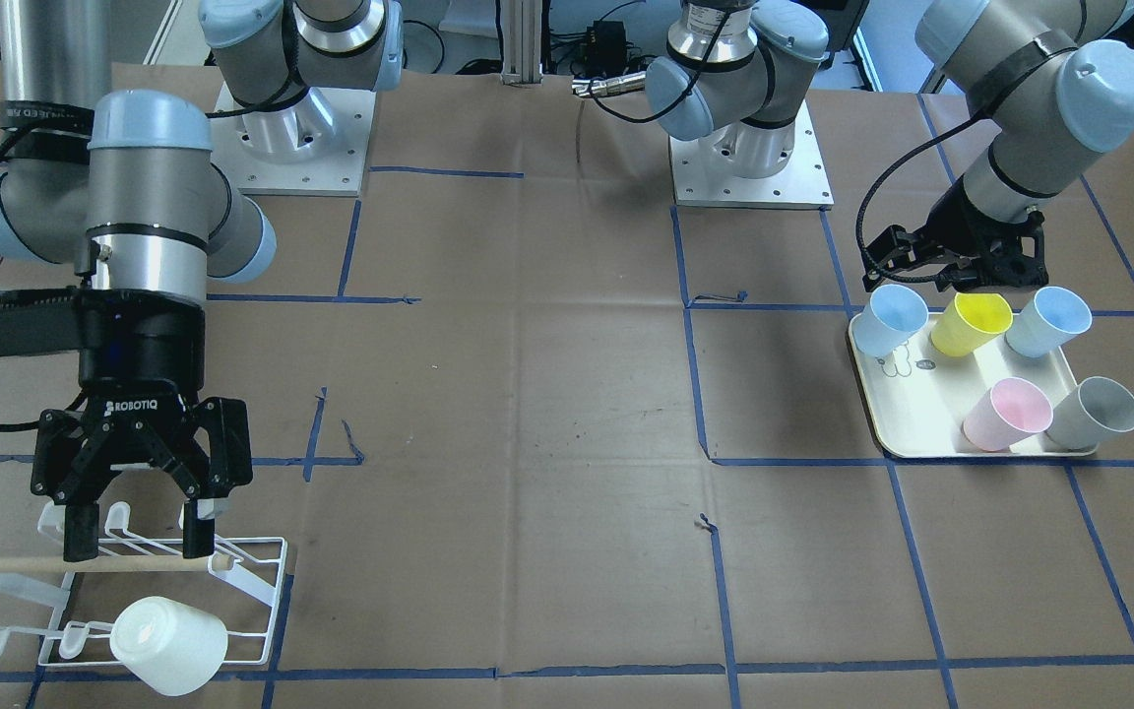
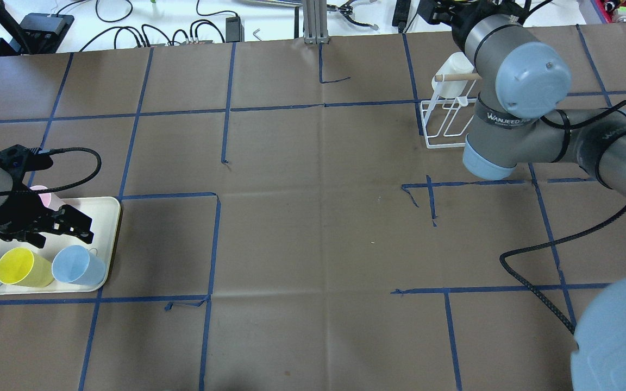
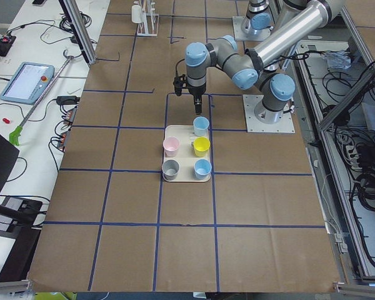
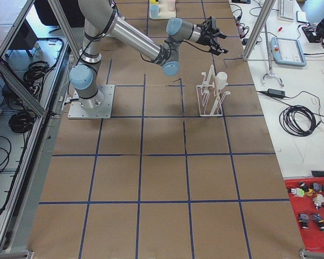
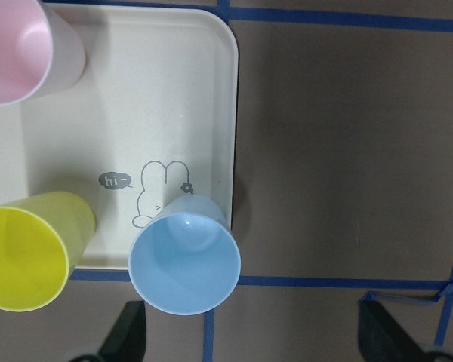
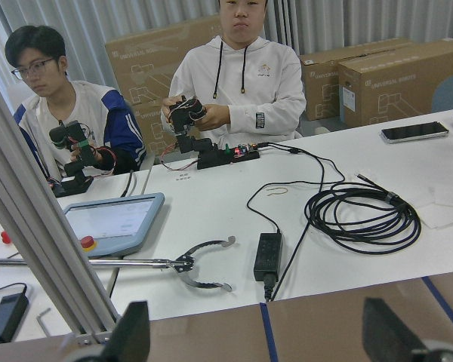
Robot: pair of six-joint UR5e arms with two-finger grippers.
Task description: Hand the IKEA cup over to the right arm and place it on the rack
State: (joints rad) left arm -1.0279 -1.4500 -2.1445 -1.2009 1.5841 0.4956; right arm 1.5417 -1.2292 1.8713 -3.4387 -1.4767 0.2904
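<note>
Blue cup [image 5: 185,253] upright at tray [image 5: 174,90] corner, near left fingers [image 5: 127,339], spread, empty. Right fingers [image 1: 197,532] apart above rack [image 1: 134,563]; white cup [image 1: 171,645] hung there. Plastic likely light, stiff, slick: pinch rim wall, one finger inside.

Setting was a robotics lab: arm bases [image 1: 296,148] bolted to a tape-gridded table [image 2: 313,217], teach pendant [image 3: 26,81], cable coils [image 6: 362,219], two operators [image 6: 241,83] holding controllers.
</note>
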